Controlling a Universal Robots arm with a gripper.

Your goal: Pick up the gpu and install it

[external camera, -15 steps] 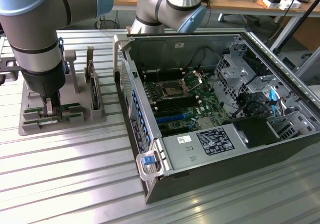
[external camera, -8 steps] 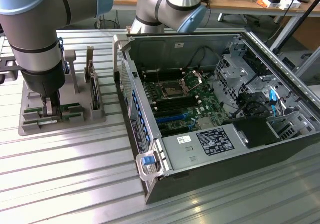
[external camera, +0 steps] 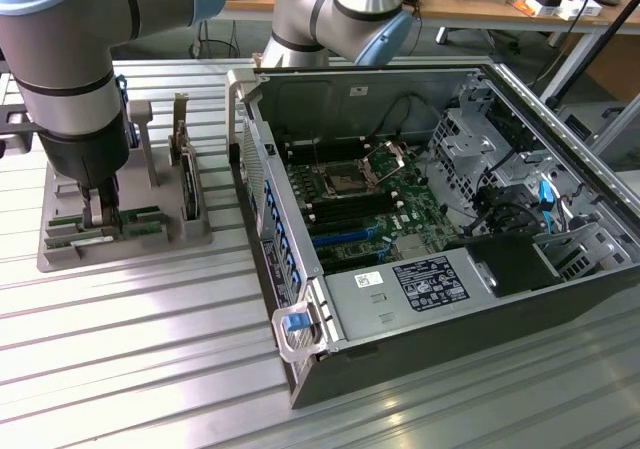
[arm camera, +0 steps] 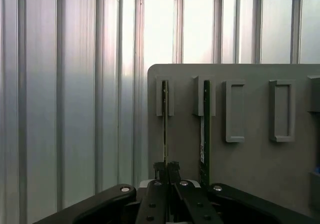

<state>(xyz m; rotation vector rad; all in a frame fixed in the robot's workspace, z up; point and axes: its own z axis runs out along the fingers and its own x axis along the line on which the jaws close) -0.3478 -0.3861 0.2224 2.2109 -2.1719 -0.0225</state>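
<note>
Your arm (external camera: 70, 89) stands upright over the grey moulded plastic tray (external camera: 150, 244) at the exterior view's left, its claw (arm camera: 166, 168) pointing straight down and pinching the thin green circuit-board stick (arm camera: 164, 124), which stands on edge in the tray's slot

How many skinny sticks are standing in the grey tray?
2. The gripper pinches the first stick; the second stick stands in the next slot of the grey tray. More may hide behind the arm.
</note>
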